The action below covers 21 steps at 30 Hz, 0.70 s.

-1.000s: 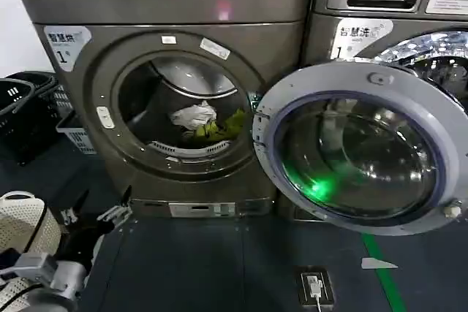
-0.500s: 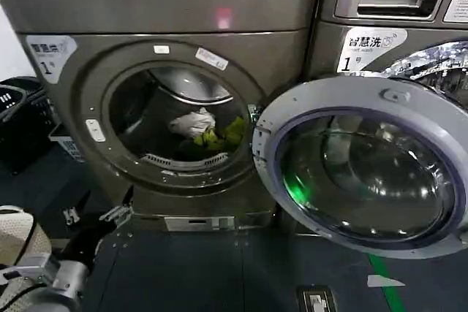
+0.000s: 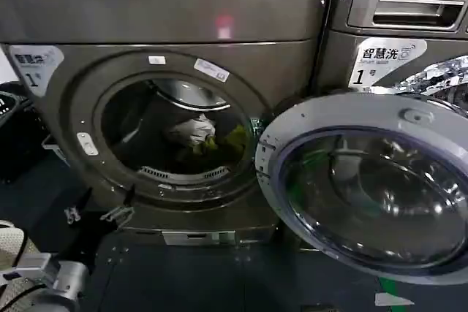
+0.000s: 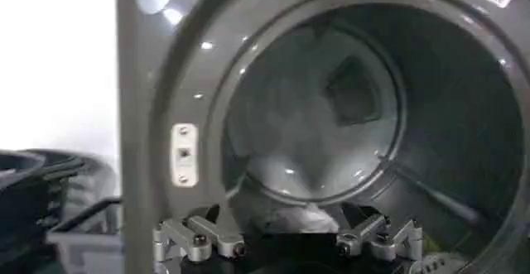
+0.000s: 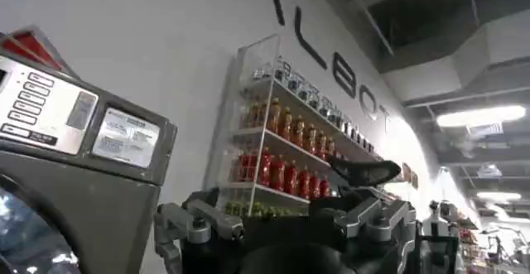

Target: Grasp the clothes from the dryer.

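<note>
I see the dryer (image 3: 175, 107) straight ahead, its round door (image 3: 373, 180) swung wide to the right across the LG machine (image 3: 409, 5); a dark basket (image 3: 14, 129) sits to its left. The clothes (image 3: 201, 133) lie deep in the drum, nothing blocking the mouth. My left gripper (image 4: 287, 242) sits low before the opening, fingers (image 4: 199, 238) spread apart, grasping nothing. My right gripper (image 5: 286, 222) points up toward a shelf of bottles (image 5: 281, 147), fingers spread, empty.

The dryer (image 3: 168, 20) stands with its round door (image 3: 373, 188) swung open to the right. White and yellow-green clothes (image 3: 201, 135) lie inside the drum. The left gripper (image 3: 99, 213), fingers spread, hovers below the porthole's lower-left rim.
</note>
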Motion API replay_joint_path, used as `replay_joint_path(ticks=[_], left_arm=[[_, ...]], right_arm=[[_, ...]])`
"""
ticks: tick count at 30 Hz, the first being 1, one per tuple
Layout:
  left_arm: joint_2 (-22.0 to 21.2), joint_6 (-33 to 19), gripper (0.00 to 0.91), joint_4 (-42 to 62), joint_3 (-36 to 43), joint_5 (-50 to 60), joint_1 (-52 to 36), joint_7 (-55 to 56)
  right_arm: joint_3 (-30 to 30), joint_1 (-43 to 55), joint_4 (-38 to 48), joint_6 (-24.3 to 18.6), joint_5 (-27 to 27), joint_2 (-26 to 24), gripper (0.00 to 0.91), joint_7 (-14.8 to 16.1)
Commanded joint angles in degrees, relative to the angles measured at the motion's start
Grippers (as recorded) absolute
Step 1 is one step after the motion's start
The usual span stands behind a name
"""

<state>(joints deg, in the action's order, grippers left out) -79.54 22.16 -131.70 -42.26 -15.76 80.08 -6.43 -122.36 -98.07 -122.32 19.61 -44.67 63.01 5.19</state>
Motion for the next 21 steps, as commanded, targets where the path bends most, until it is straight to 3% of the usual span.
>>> replay_joint_path(ticks=[1,13,21], left_arm=[[3.9,-2.5,0.907,17.5,7.5,-2.7,-18.2,2.5],[2.3,-6.5,0.907,44.5,16.3,-1.1,-42.0,3.4],[0.5,-9.1,0.907,59.5,20.2,0.9,-54.1,4.1]], right_arm=[[-1.5,-0.7,-1.9,1.7,-1.7,0.0,0.907,-0.8],[-2.1,-1.1,-3.6,-1.6,-3.7,1.0,0.907,-0.5],[-2.3,-1.1,-2.0,-0.2,-0.9,0.1,0.907,-1.1]])
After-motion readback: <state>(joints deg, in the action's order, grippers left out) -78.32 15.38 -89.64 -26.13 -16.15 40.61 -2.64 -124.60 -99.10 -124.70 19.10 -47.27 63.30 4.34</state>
